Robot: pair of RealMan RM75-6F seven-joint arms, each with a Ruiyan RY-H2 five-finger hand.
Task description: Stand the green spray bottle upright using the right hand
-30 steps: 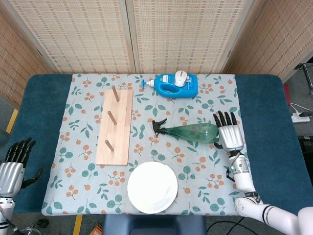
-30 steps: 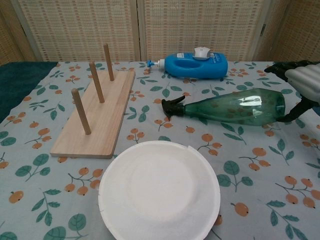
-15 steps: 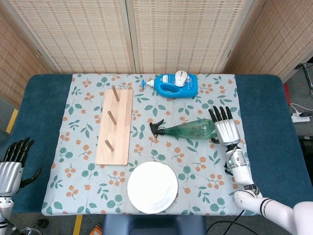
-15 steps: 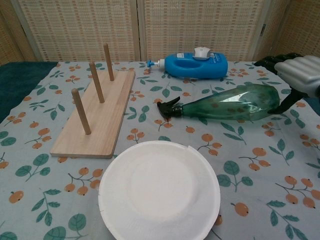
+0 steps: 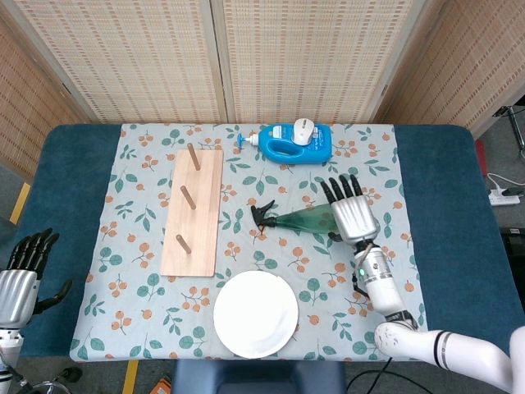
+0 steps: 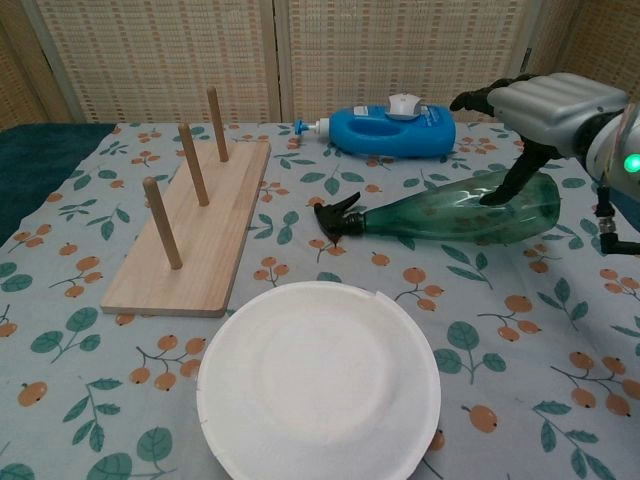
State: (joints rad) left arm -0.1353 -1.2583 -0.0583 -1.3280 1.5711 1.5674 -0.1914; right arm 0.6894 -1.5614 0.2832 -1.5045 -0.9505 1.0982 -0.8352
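Part of the flowered cloth point(image 5: 131, 246) is taken up by things I leave alone: the peg board point(image 5: 193, 215), the white plate point(image 5: 255, 313), the blue bottle point(image 5: 293, 143). My right hand point(image 5: 353, 215) sits palm-down over the wide end of the green spray bottle point(image 6: 455, 212), fingers spread, the thumb point(image 6: 510, 176) hovering above it; I judge no firm hold yet. The bottle lies flat mid-cloth, clear green, black trigger point(image 6: 340, 214) pointing left. My left hand point(image 5: 23, 267), fingers loosely apart, idles off the cloth's edge.

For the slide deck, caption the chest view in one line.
Right hand reaching over the green spray bottle, which lies on its side on the floral tablecloth beside a wooden peg board and white plate.
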